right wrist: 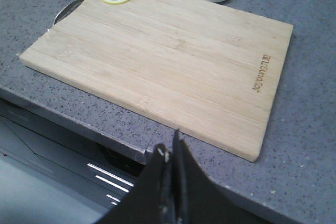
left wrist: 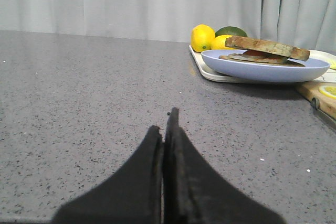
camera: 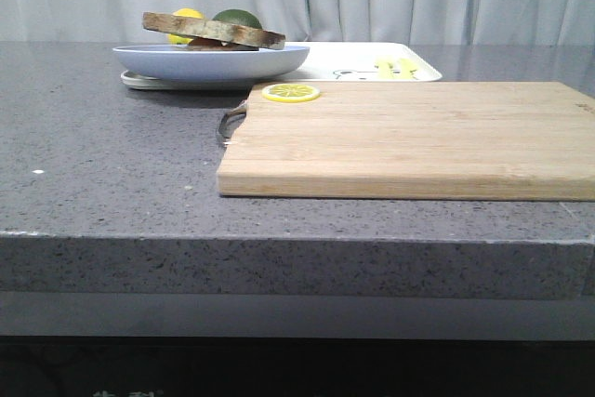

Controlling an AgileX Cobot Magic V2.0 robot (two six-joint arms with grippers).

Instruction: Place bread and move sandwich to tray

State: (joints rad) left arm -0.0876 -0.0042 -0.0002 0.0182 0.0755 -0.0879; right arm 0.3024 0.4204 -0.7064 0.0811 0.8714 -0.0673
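The sandwich (camera: 206,43) lies on a round pale blue plate (camera: 212,62), with the thick brown-crusted bread (camera: 214,31) as its top slice. The plate rests on the left end of the white tray (camera: 372,79) at the back of the counter. In the left wrist view the bread (left wrist: 266,47), plate (left wrist: 265,71) and tray (left wrist: 210,71) stand well ahead of my left gripper (left wrist: 164,121), which is shut and empty, low over the bare counter. My right gripper (right wrist: 169,142) is shut and empty above the counter's front edge, just short of the cutting board. Neither gripper shows in the front view.
A light wooden cutting board (camera: 418,137) lies in front of the tray, with a lemon slice (camera: 290,92) on its back left corner. Two lemons (left wrist: 202,38) and a lime (left wrist: 231,31) sit behind the plate. Curtains close off the back.
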